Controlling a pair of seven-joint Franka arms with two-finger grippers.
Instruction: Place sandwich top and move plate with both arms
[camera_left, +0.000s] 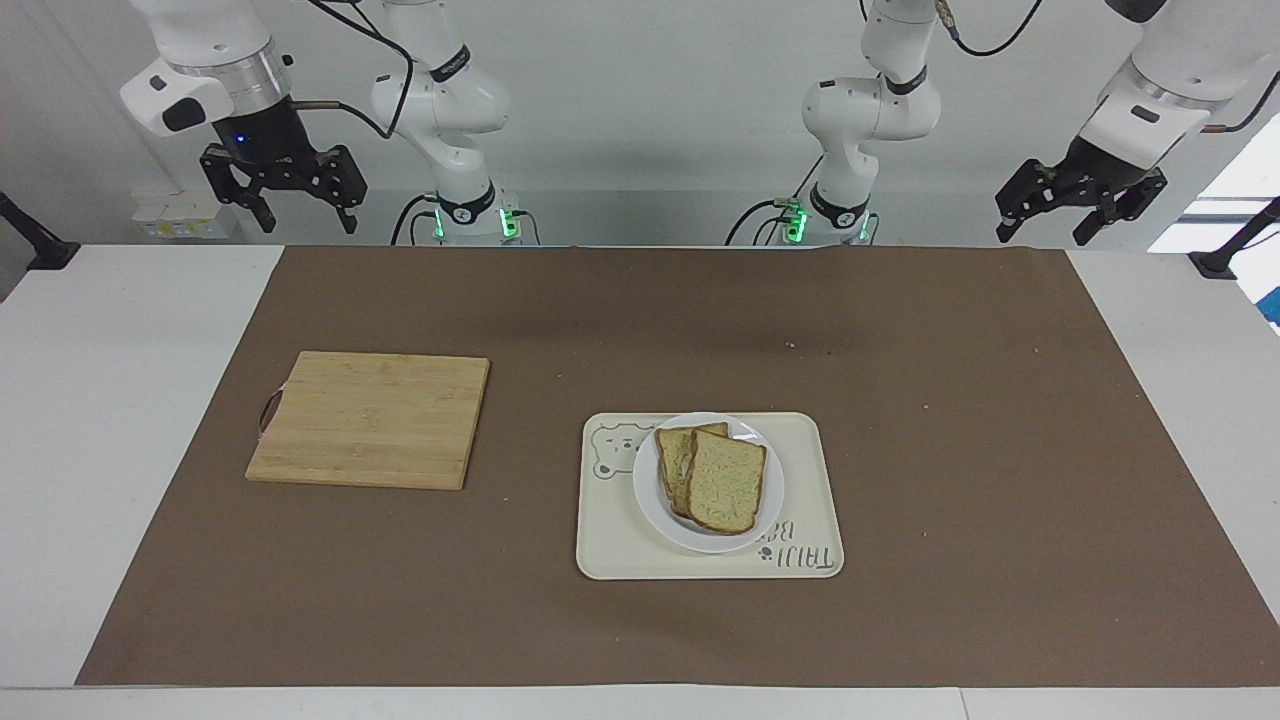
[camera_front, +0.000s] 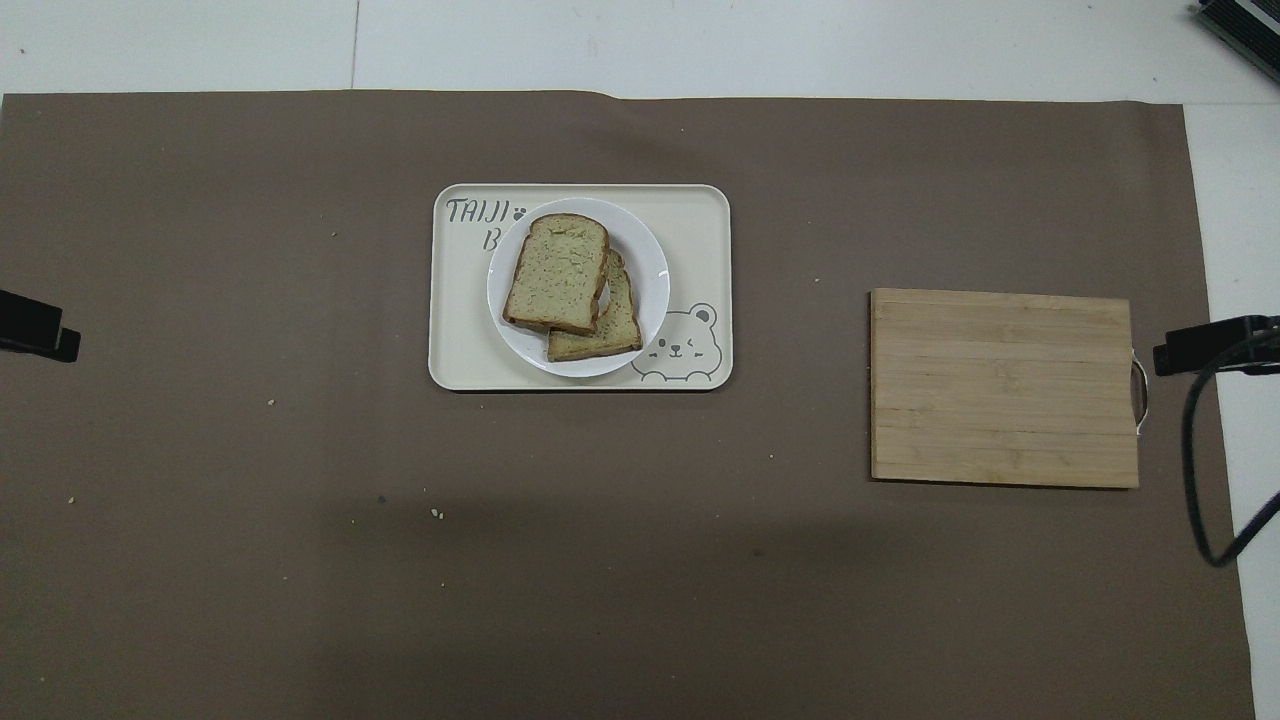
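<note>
A brown paper mat (camera_left: 640, 460) covers most of a white table (camera_left: 120, 400); a pale wall and the two white arm bases stand at the robots' end, and small crumbs (camera_front: 437, 513) dot the mat.

Taking the mat in the facing view as a clock face, a wooden cutting board (camera_left: 370, 418) lies at about 9 o'clock, toward the right arm's end. A cream tray (camera_left: 620, 545) with a bear drawing sits just below centre, at about 6 o'clock. The plate (camera_left: 755, 515), small, round and white, rests on the tray and covers part of its printed lettering.

The sandwich top (camera_left: 727, 481) is a slice with pale yellowish, speckled crumb and a brown crust. It lies on the plate over a second slice (camera_left: 675, 455), shifted off it so that the lower slice shows along one side. Whatever is between them is hidden.

The right gripper (camera_left: 282, 190) hangs raised at about 10 o'clock, over the side of the table, beyond the cutting board's handle, its black fingers spread and holding nothing. The left gripper (camera_left: 1078, 195) hangs raised at about 2 o'clock, its fingers also apart and empty. Both arms wait well clear of the tray.
</note>
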